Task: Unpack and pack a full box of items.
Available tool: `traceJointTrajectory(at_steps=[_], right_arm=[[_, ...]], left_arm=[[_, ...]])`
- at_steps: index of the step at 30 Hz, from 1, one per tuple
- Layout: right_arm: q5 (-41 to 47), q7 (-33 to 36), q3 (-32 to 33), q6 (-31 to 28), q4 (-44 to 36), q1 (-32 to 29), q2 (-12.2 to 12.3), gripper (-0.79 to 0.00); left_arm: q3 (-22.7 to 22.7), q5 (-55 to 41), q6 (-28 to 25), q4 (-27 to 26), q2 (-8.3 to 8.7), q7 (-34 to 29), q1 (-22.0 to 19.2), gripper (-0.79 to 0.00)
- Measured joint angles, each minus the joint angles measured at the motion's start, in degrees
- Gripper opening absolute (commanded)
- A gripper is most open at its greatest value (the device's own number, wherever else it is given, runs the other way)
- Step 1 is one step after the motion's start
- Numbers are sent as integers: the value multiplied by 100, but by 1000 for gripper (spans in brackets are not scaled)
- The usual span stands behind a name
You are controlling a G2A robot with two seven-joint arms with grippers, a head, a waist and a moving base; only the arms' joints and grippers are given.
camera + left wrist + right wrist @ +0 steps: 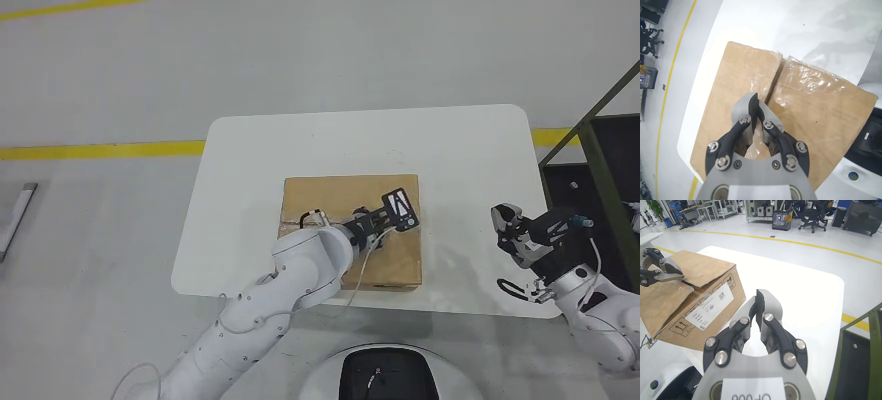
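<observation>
The cardboard box (pixel 330 200) sits on the middle of the white table (pixel 400 140), its two top flaps down. The seam (pixel 775 79) between them runs side to side across the robot's front and is glazed with clear tape.

The left gripper (pixel 400 212) lies over the box top, in line with that seam and pointing toward the robot's right. Its tips rest at the seam close to the box's right-hand end. In the left wrist view its pads are pressed together with no gap at the tip. From the right wrist view, the left gripper's (pixel 680 276) tip meets the edge of the far flap (pixel 702 264), which stands a little proud of the near flap (pixel 664 298). Whether a sliver of tape or card is pinched between the pads is hard to make out.

The right gripper (pixel 507 228) hangs above the table's right part, apart from the box and facing its labelled end (pixel 710 306). Its jaws are closed on nothing.

Opening probably turns on the seam's line. The left arm is already on it, so a flap would hinge away from that line, to the far or near side. The right arm is the farther one and would have to come in from the labelled end.
</observation>
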Motion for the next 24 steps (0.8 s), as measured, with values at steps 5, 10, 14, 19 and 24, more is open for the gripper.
traceJointTrajectory(at_steps=[5,10,14,19,24], right_arm=[[53,7,19,-15,-43,20,-1,-785],[95,25,19,-35,-45,51,-2,-785],[116,40,-35,-64,-47,87,-6,-785],[99,65,-105,-113,-57,139,-8,-785],[80,71,-147,-147,-28,183,-9,-785]], left_arm=[[-431,143,162,-260,69,-59,151,-785],[-1331,384,376,-707,237,-302,464,-785],[-2226,671,357,-1035,400,-524,808,-785],[-3482,1119,48,-1245,603,-672,1302,-785],[-4490,1409,-138,-1371,733,-710,1767,-785]])
